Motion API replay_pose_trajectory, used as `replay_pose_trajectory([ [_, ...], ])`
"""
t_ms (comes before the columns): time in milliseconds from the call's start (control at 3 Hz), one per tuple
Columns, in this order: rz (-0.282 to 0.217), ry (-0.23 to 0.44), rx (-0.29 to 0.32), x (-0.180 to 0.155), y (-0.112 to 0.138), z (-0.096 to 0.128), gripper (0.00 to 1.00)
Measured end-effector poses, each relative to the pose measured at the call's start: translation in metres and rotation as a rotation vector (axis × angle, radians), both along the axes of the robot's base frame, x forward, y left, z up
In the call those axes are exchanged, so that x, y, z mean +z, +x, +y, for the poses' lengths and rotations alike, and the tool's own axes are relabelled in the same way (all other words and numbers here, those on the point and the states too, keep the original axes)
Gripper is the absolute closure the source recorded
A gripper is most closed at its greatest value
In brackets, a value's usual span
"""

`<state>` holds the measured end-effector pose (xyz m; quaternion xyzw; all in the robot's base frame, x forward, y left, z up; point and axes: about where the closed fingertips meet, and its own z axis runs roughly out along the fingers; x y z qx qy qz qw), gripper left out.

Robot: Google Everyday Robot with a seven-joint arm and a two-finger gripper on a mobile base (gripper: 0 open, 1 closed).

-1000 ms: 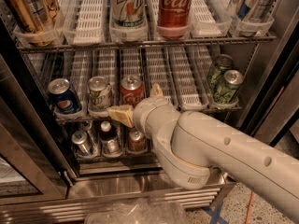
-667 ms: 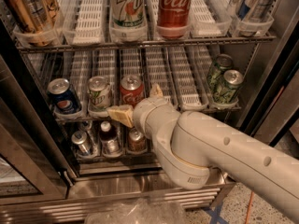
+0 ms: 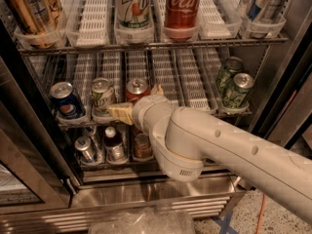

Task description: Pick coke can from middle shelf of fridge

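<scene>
Setting: open fridge (image 3: pixel 146 199), chrome wire racks one above another, viewed from the front and slightly above.
Task's thing: coke can (image 3: pixel 137 87), small, red, silver-lidded, at the front edge of the middle shelf (image 3: pixel 187 79), third can from the left.
Long axis: upright, lid on top.
End effector (image 3: pixel 139 101): at the front of the same lane, just before the can and a little below its lid; pale fingers (image 3: pixel 120 113) spread, one at the can's lower left, the other at its upper right; contact with the can impossible to tell.
Key relation: can straight ahead of the end effector, deeper into the fridge, framed between the fingers; single arm reaching in from the lower right.
Middle-shelf neighbours: pale green-and-white can (image 3: pixel 102 92) just beside on the left; blue Pepsi can (image 3: pixel 66 101) further left; two green cans (image 3: pixel 235 84) well apart on the right.
Upper rack: larger Coca-Cola can (image 3: pixel 181 6), 7UP can (image 3: pixel 132 6), gold can (image 3: pixel 31 9), each in a clear holder.
Lower rack: small cans and one bottle directly beneath.
Likely next move: squeeze on the can's sides, then a straight pull outward; left neighbour at risk of a nudge.
</scene>
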<state>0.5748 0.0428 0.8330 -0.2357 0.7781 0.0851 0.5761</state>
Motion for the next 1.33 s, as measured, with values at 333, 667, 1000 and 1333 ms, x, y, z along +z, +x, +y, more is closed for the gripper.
replay_pose_trajectory([
  [333,0.001,-0.001,0.002,0.0,0.0,0.002,0.28],
  [667,0.001,-0.001,0.002,0.0,0.0,0.002,0.52],
  [1000,0.001,-0.001,0.002,0.0,0.0,0.002,0.75],
  [1333,0.026,-0.033,0.023,0.008,-0.01,0.009,1.0],
])
